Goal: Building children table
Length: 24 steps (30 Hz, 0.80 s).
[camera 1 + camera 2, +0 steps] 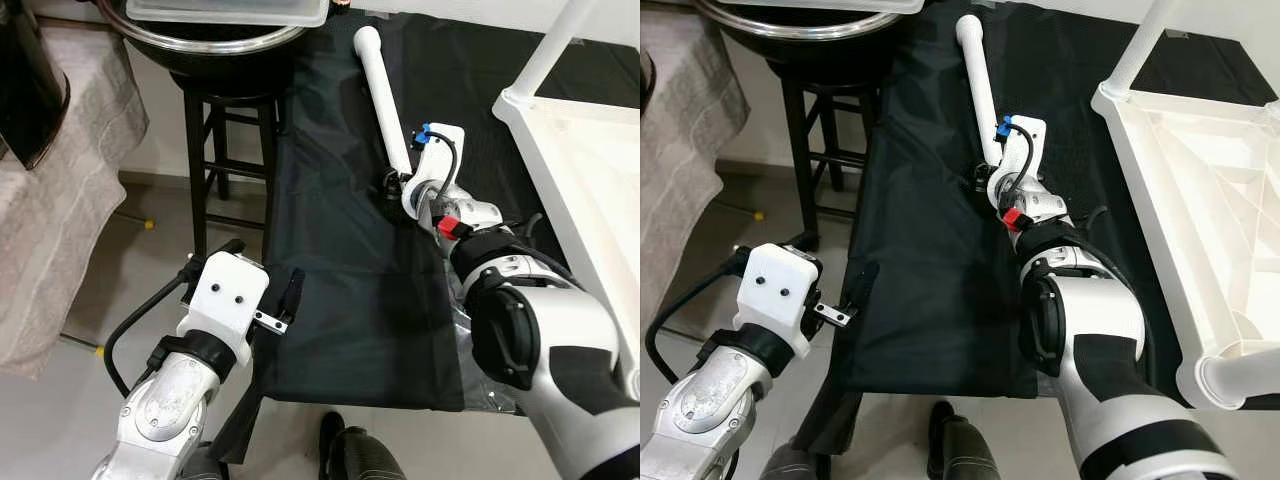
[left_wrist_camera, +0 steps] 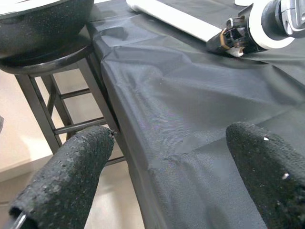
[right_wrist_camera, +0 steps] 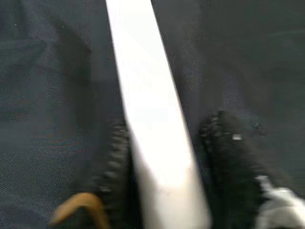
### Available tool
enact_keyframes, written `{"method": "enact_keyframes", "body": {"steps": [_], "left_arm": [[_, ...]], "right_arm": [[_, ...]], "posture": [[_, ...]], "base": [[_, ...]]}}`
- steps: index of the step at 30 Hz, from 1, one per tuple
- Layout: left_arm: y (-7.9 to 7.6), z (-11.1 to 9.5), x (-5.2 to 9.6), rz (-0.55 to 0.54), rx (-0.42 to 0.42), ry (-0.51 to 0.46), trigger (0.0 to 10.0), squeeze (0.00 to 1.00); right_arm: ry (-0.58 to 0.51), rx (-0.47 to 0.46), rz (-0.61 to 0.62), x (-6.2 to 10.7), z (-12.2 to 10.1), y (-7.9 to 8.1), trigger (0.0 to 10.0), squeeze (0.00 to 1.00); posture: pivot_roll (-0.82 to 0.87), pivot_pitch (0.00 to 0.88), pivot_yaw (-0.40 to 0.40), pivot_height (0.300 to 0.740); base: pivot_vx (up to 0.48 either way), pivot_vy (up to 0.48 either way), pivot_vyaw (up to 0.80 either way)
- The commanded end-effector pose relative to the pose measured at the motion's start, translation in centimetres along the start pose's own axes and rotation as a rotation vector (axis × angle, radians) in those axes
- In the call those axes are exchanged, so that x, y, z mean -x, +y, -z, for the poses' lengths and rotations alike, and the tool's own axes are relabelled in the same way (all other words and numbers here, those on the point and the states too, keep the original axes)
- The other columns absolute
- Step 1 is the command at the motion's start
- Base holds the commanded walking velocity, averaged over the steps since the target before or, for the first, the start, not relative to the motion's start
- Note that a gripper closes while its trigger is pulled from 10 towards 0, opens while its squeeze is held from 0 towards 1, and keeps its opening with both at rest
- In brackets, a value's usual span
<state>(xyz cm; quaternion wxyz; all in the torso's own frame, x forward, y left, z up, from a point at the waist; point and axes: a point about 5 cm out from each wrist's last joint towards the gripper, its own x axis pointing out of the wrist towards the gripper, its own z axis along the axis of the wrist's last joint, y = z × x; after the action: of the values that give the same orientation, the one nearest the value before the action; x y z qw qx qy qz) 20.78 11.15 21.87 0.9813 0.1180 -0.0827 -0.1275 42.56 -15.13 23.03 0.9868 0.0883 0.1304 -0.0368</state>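
1. Black cloth (image 1: 340,280) is spread over a raised flat surface; its near edge hangs in front of the robot.
2. White table leg (image 1: 385,100), a long round tube, lies on the cloth, running away from the robot and angled slightly to its left.
3. Right gripper (image 1: 398,183) sits at the near end of the leg, fingers on either side of the tube. In the right wrist view the white leg (image 3: 152,119) passes between the two black fingers (image 3: 224,143), both touching it: clenched on the leg.
4. Right arm reaches forward over the cloth, with a red tab and a blue clip on the wrist housing.
5. Left gripper (image 1: 262,290) hangs at the left near edge of the cloth, low and close to the body. In the left wrist view its fingers (image 2: 71,181) are spread wide apart with nothing between them: released.
6. White children's table top (image 1: 1200,200) lies upside down at the right, ribbed underside up, one leg standing at its far corner and another stub at the near corner.
7. Black stool (image 1: 225,140) stands left of the cloth, carrying a dark round bowl (image 1: 215,45) with a clear lid or tray on top.
8. Grey cloth-covered furniture (image 1: 60,200) is at far left.
9. Floor is pale.
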Motion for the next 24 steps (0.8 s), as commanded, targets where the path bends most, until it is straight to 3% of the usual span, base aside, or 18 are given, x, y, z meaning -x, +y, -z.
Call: {"method": "enact_keyframes", "body": {"steps": [1, 10, 17, 20, 24], "left_arm": [[-0.2, 0.0, 0.3, 0.003, -0.001, 0.007, 10.0, 0.0], [-0.1, -0.1, 0.3, -0.006, -0.002, 0.006, 10.0, 0.0], [-0.1, 0.0, 0.3, -0.005, -0.006, 0.008, 10.0, 0.0], [-0.1, 0.2, 0.0, -0.008, -0.01, 0.01, 10.0, 0.0], [-0.1, 0.2, -0.2, -0.007, -0.011, 0.007, 10.0, 0.0]], "right_arm": [[0.063, -0.018, 0.0, -0.1, 1.6, -0.1, 0.0, 0.0], [0.067, -0.066, -0.012, -0.1, 1.7, 0.3, 0.0, 0.0], [0.001, -0.077, -0.027, -0.1, 0.7, 0.8, 0.0, 0.0], [-0.28, -0.028, -0.02, 0.7, -3.9, 1.7, 0.0, 0.0], [-0.408, 0.007, -0.01, 1.3, -5.7, 2.2, 0.0, 0.0]], "posture": [[0.11, 0.342, -0.138, 0.74], [0.11, 0.348, -0.136, 0.74], [0.11, 0.344, -0.134, 0.74], [0.11, 0.328, -0.129, 0.74], [0.12, 0.322, -0.125, 0.74]], "base": [[0.0, 0.0, 0.0], [0.0, 0.0, 0.0], [0.0, 0.0, 0.0], [0.0, 0.0, 0.0], [0.0, 0.0, 0.0]]}}
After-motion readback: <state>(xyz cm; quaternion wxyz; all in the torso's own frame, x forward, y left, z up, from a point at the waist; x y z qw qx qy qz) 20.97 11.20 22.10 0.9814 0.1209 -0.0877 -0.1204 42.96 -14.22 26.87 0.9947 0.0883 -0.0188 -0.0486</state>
